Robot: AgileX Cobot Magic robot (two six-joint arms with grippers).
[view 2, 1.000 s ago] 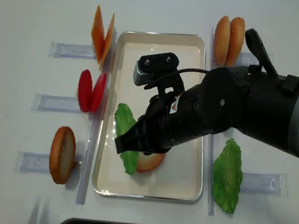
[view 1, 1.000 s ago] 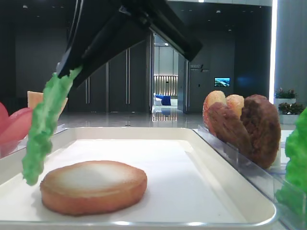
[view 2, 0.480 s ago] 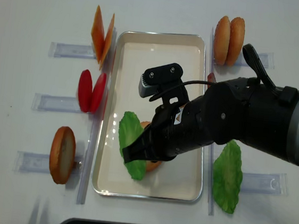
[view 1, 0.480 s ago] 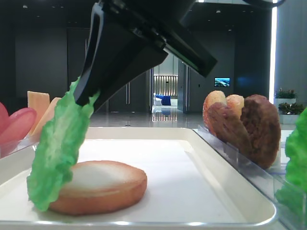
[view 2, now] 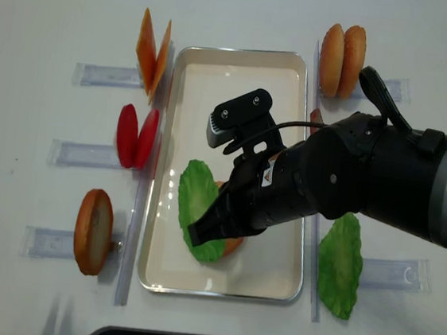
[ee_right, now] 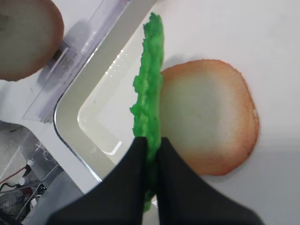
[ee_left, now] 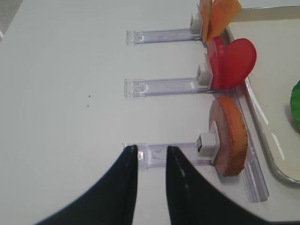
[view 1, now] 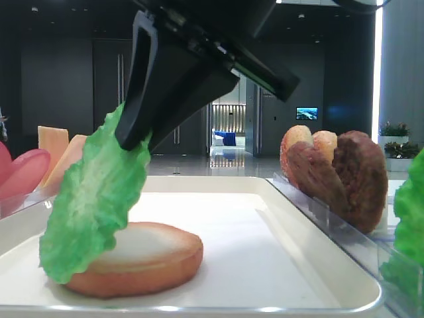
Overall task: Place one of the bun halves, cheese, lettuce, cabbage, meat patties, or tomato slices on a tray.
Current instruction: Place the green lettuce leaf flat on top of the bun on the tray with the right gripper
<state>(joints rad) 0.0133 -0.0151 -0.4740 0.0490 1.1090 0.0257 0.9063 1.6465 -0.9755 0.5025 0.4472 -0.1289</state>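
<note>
- Lettuce (view 1: pixel 93 199) hangs tilted from the right gripper (ee_right: pixel 151 154), its lower edge draped against the left side of a bun half (view 1: pixel 136 258) lying flat in the tray (view 2: pixel 275 281).
- Right gripper fingers (ee_right: pixel 171 187) pinch the leaf's upper edge; jaws clamped tight on it.
- Bun half sits toward the tray's near end, pale face up.
- Second lettuce leaf (view 2: pixel 340 264) stands right of the tray; meat patties (view 1: pixel 354 175) and two more bun halves (view 2: pixel 341 60) stand on the right-hand racks.
- Cheese (view 2: pixel 152 44), tomato slices (view 2: pixel 136 136) and another bun half (view 2: pixel 93 231) stand in clear racks (ee_left: pixel 161 86) left of the tray.
- Left gripper (ee_left: pixel 150 154) hovers over the white table (ee_left: pixel 61 103), fingers narrowly apart, holding nothing.
</note>
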